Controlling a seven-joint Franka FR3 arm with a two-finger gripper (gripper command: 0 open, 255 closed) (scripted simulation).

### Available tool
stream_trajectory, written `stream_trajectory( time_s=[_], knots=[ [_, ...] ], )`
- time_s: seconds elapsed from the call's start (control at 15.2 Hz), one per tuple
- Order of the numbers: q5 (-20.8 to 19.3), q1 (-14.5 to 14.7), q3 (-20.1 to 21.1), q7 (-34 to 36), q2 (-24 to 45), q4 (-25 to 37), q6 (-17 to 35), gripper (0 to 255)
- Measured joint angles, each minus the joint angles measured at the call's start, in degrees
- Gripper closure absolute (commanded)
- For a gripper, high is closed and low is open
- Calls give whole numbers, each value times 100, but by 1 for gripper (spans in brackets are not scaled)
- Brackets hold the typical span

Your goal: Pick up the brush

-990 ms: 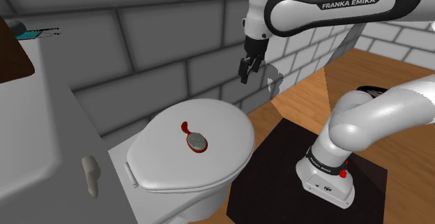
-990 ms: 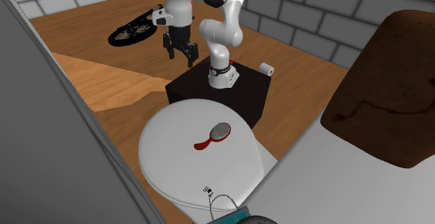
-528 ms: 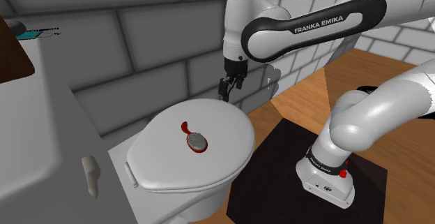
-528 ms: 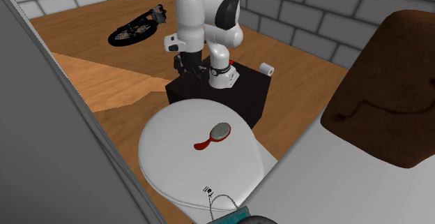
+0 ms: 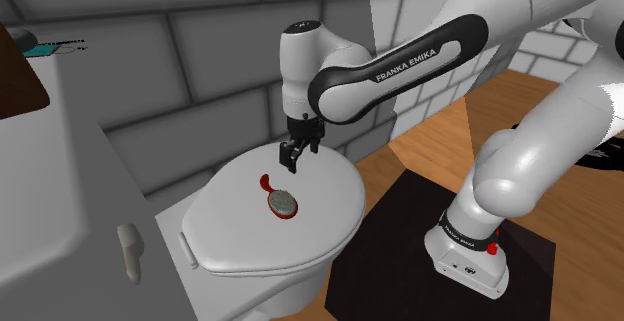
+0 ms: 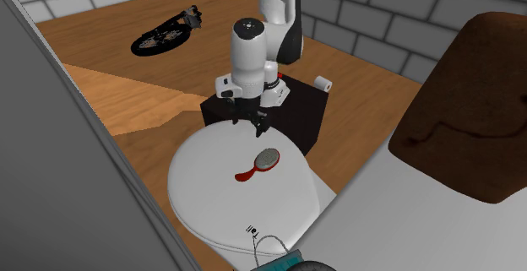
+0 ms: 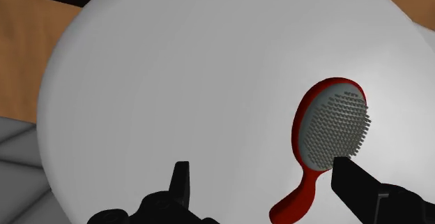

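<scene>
Jaws spread and empty over the white round toilet lid (image 5: 325,224); grey-bristled red oval brush (image 5: 280,201) lies flat mid-lid, off-centre to them, so centre over its narrow handle, drop straight, then clench.

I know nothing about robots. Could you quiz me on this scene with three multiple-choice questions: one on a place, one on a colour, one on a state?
1. Where does the oval brush with grey bristles lie? A wooden floor; B round white toilet lid; C black box.
2. What colour is its handle? A blue; B green; C red.
3. The black pincer is: A open, holding nothing; B shut on the brush; C shut, empty.
Answers: 1 B, it rests on the lid; 2 C, the wrist view shows red; 3 A, its fingers stand apart above the lid.
</scene>
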Motion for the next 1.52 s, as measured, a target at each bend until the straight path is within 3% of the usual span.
stream_trajectory(
  time_s=[0.46, 0.99, 1.06, 1.52],
  knots=[
    [-674, 124, 498, 1158, 1540, 833, 465, 0],
    [-1100, 205, 488, 1556, 2164, 831, 977, 0],
    [-1115, 205, 484, 1563, 2180, 814, 1007, 255],
    [-1127, 203, 479, 1568, 2188, 806, 1039, 255]
  ],
)
